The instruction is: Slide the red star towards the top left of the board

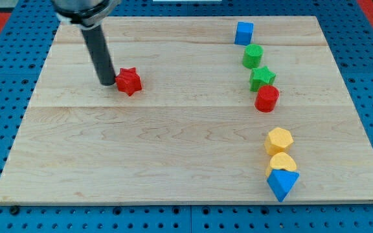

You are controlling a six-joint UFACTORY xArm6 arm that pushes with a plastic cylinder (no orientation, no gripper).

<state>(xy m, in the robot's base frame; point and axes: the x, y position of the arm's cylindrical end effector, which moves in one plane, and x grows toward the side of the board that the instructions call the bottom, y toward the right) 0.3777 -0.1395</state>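
Note:
The red star (129, 81) lies on the wooden board (173, 142) in its upper left part. My tip (107, 83) stands just left of the star, touching or nearly touching its left side. The dark rod rises from there to the view's top left.
On the view's right runs a column of blocks: a blue cube (243, 33), a green cylinder (252, 56), a green star (262, 78), a red cylinder (267, 98), a yellow hexagon (279, 140), a yellow block (282, 164) and a blue triangle (282, 184). Blue pegboard surrounds the board.

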